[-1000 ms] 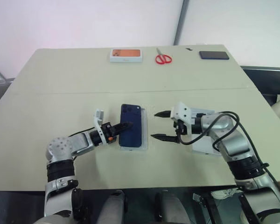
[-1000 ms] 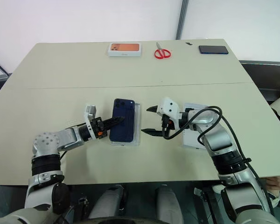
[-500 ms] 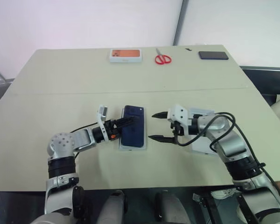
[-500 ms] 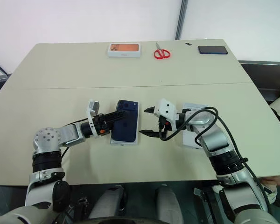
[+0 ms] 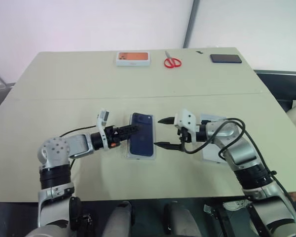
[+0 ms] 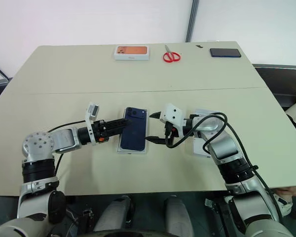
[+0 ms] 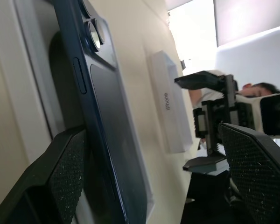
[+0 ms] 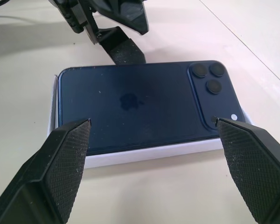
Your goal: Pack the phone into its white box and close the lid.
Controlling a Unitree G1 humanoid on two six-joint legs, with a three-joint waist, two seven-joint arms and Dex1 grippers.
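The phone (image 5: 141, 140) lies back-up in the white box (image 5: 140, 155) mid-table, between the left gripper (image 5: 129, 130) and right gripper (image 5: 163, 132), which flank its long sides. Bare table (image 5: 138, 89) stretches beyond; the lid (image 5: 212, 148) sits under the right arm. Both grippers gape wide, holding nothing.
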